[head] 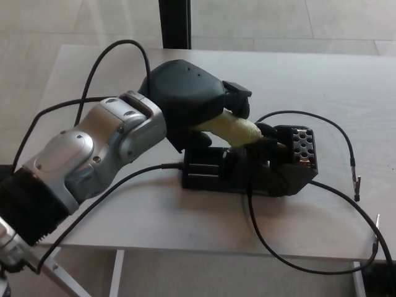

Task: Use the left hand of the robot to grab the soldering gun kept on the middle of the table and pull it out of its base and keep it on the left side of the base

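Pale tiled floor (37,25) showed beyond the light grey counter (346,80), with a dark post (175,23) standing behind its far edge. At the middle of the counter sat the black base (247,173), its perforated end (304,143) toward my right, and thin black cables (334,127) looped off it across the surface and over the near edge. I had the left hand (192,102) closed over the soldering gun (232,128), the fingers (238,99) clenched around its pale yellow handle, with the thumb side hidden under the palm. The gun's front end lay against the base, so I judged it was not yet clear of its holder, though the handle looked tilted up toward my left. The right hand was nowhere in view. By my reckoning the grab was done and the pull was only starting; what was left was to draw the gun free toward the left, mind the cable trailing from it, and set it down on the bare counter just left of the base before letting go.
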